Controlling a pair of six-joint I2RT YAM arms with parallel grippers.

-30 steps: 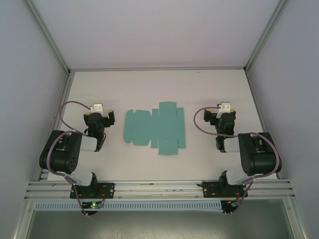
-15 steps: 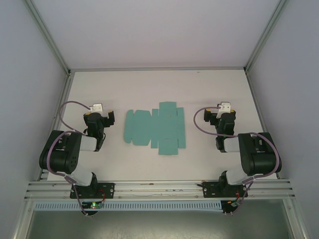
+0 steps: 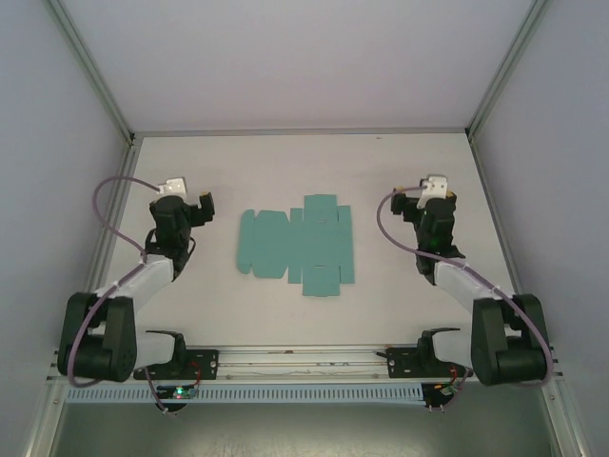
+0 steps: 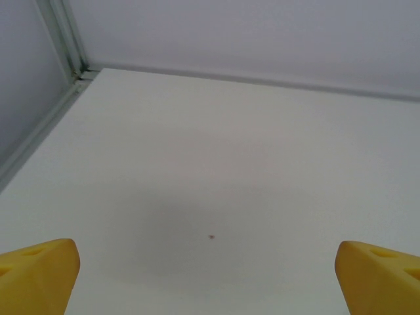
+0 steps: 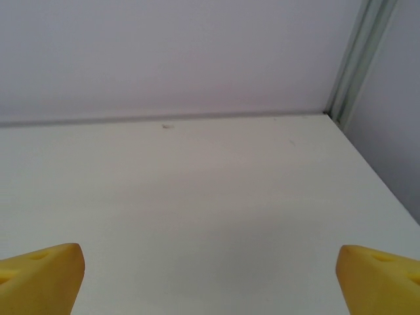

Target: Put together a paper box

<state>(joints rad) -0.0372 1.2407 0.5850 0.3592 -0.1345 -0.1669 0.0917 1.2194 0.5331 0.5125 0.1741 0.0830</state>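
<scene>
While the paper box [image 3: 297, 245] lies as a flat green sheet mid-table, the left gripper [image 4: 209, 279] and right gripper [image 5: 210, 275] flank it, both spread wide, empty. Suggest: approach low, pin the centre panel, fold one flap along its crease. Table [image 3: 400, 295] bare around; side walls [image 3: 57, 171] near the outer edges.

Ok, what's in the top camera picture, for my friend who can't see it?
A flat, unfolded teal-green paper box lies in the middle of a white table. The left arm and right arm stand either side, not touching it.
</scene>
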